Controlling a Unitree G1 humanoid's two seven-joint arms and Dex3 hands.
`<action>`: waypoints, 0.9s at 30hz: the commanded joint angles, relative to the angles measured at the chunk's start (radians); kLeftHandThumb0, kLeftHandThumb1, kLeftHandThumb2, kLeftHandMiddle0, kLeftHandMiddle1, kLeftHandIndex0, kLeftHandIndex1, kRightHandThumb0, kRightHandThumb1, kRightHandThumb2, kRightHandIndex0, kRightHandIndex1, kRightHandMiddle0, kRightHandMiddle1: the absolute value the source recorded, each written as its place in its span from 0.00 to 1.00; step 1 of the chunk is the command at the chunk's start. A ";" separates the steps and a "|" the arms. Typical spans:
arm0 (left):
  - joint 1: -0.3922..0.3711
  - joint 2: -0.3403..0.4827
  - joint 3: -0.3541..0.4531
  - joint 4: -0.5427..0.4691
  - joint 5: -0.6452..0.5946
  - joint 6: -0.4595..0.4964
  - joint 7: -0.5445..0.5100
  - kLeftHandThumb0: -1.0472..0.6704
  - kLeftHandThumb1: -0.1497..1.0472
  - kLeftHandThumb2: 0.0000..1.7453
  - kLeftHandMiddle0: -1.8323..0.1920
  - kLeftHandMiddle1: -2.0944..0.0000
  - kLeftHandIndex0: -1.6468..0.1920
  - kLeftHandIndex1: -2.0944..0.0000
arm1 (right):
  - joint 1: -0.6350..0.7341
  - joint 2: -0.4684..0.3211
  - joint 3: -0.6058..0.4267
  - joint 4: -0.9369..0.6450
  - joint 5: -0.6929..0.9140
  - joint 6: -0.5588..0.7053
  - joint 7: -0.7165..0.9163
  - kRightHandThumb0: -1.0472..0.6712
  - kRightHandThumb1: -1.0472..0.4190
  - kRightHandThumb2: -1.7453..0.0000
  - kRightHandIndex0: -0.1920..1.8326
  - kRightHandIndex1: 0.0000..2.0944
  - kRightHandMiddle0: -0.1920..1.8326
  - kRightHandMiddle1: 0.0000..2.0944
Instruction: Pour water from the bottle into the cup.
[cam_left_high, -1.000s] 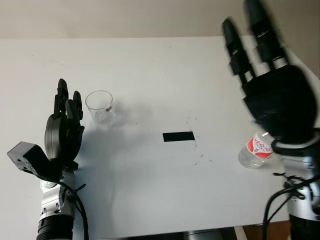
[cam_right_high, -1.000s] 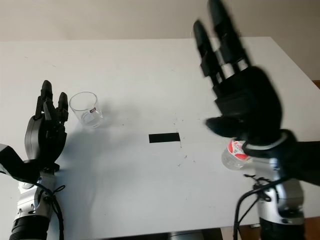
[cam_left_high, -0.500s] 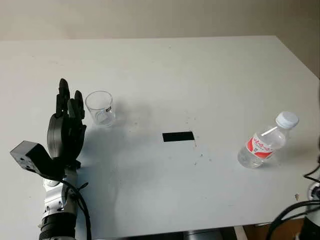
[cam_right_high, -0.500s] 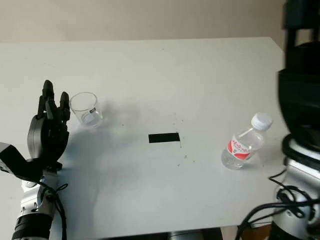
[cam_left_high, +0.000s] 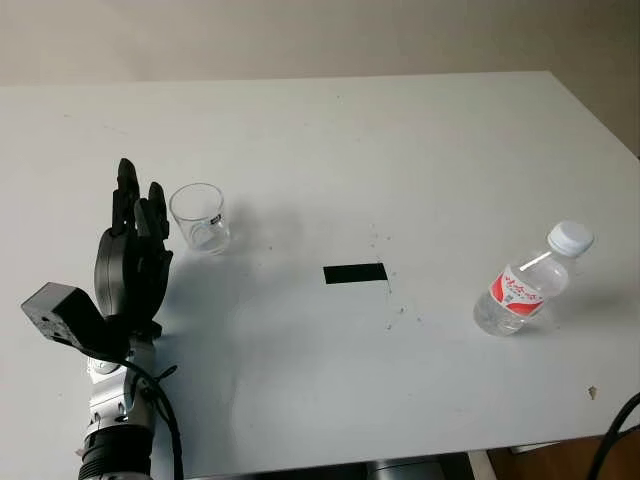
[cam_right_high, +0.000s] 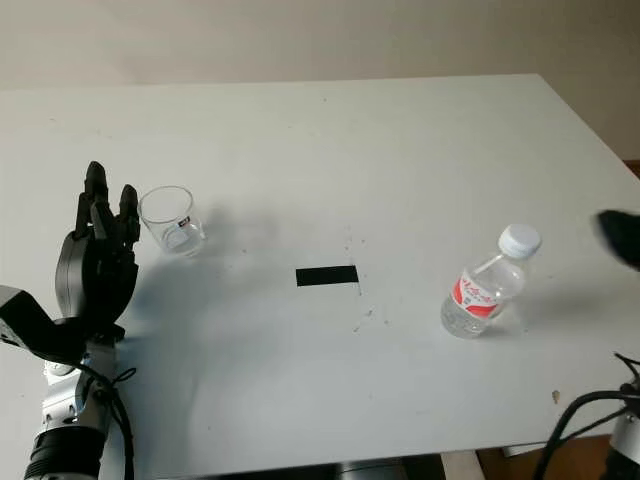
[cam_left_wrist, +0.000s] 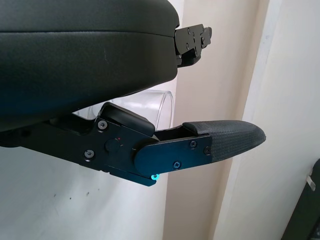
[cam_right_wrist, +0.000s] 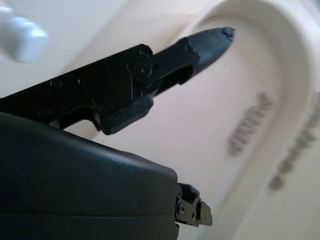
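Near the table's (cam_left_high: 330, 120) right edge, our right hand (cam_right_high: 622, 238) has pulled away empty, fingers released, leaving the bottle (cam_left_high: 528, 283) ungrasped; left hand (cam_left_high: 132, 262), released, beside the cup (cam_left_high: 199, 216).

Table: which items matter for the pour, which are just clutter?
Job items:
- bottle, capped, upright, at the table's right side
- cup, upright, at the left
- left hand, open, beside the cup
- right hand, off the table's right edge

Just lying about:
- black tape strip, mid-table
- small scrap near the front right corner
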 joint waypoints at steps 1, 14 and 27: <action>-0.013 0.011 0.007 0.003 -0.007 0.000 -0.004 0.12 1.00 0.34 0.95 1.00 0.98 1.00 | 0.043 0.000 0.003 -0.020 -0.037 0.011 -0.029 0.13 0.13 0.98 0.00 0.00 0.00 0.00; -0.033 0.030 0.019 0.028 -0.014 -0.011 -0.029 0.11 1.00 0.33 0.95 1.00 0.98 1.00 | 0.194 0.035 0.122 0.023 -0.014 0.068 -0.028 0.14 0.08 0.96 0.00 0.00 0.00 0.00; -0.026 0.040 0.024 0.014 -0.011 -0.002 -0.023 0.13 1.00 0.34 0.95 1.00 0.99 1.00 | 0.246 0.103 0.204 0.044 -0.010 0.066 -0.047 0.12 0.04 0.96 0.00 0.00 0.00 0.00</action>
